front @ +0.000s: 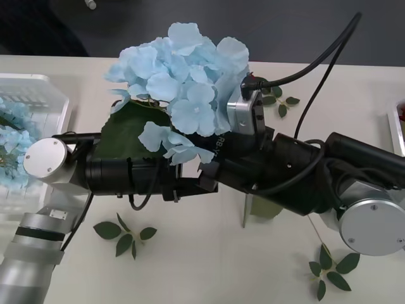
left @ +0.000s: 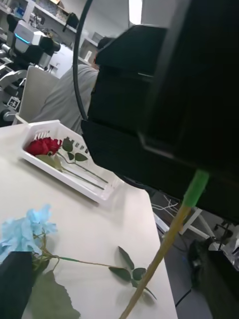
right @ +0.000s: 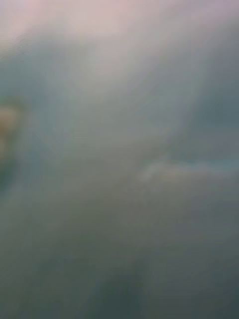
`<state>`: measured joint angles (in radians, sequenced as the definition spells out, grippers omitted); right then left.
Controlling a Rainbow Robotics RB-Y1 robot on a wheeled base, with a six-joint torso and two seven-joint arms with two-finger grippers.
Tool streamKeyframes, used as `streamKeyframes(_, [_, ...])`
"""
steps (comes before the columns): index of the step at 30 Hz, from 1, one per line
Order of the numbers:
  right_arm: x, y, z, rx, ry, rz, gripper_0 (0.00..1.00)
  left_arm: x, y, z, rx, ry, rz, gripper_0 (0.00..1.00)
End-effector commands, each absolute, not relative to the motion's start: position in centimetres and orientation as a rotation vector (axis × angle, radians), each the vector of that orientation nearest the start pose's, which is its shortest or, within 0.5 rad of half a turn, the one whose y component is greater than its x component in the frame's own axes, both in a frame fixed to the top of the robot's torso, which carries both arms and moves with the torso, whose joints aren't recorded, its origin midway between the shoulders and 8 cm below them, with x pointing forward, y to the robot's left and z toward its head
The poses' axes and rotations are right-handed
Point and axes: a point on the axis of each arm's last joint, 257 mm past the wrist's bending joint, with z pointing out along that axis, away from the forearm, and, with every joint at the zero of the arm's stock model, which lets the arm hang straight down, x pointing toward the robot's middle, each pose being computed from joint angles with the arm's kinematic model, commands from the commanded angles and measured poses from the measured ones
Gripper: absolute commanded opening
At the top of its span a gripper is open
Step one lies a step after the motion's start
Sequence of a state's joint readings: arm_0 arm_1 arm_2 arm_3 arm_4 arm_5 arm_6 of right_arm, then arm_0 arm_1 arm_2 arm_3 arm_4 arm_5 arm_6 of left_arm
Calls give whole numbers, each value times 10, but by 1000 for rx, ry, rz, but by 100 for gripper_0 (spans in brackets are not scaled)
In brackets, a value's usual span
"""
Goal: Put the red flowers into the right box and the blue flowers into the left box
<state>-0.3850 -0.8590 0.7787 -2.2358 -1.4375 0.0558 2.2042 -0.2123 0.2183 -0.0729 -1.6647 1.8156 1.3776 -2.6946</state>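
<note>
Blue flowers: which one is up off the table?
The large hydrangea held high at centre; the other blue flowers lie in the left box, and one on the table.

Matt cloth-like petals on the blue flowers [front: 183, 76], glossy white plastic on the left box [front: 54, 95], smooth matt pale table [front: 209, 266]

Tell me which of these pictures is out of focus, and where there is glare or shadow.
Right wrist view: blurred all over, pale haze above, grey-blue below; nothing can be made out. Front view: in focus, evenly lit, the blue flowers crisp, faint shadows on the table. Left wrist view: a ceiling light glares; the red flowers show clearly.
</note>
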Motion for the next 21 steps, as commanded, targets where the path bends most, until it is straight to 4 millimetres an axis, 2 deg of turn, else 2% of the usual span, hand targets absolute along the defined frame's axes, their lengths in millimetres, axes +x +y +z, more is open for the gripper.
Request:
streamKeyframes(1, [342,56,-19,-890,1186,888,0,346,-26,-111,1088,1259,-1331,36])
streamKeyframes(2, [342,56,-19,-891,1185,887,0,346,-26,-113,1092,1264,-1328,28])
streamKeyframes(3, [342,56,-20,-891,1187,889,0,346,-27,-113,1095,1263,-1327,13])
streamKeyframes(5, [342,56,-20,-893,1186,887,0,347,-27,-113,1097,1266,-1324,0])
streamKeyframes(21, [345,53,-17,-878,1192,892,0,347,-25,-114,1086,1268,-1328,0])
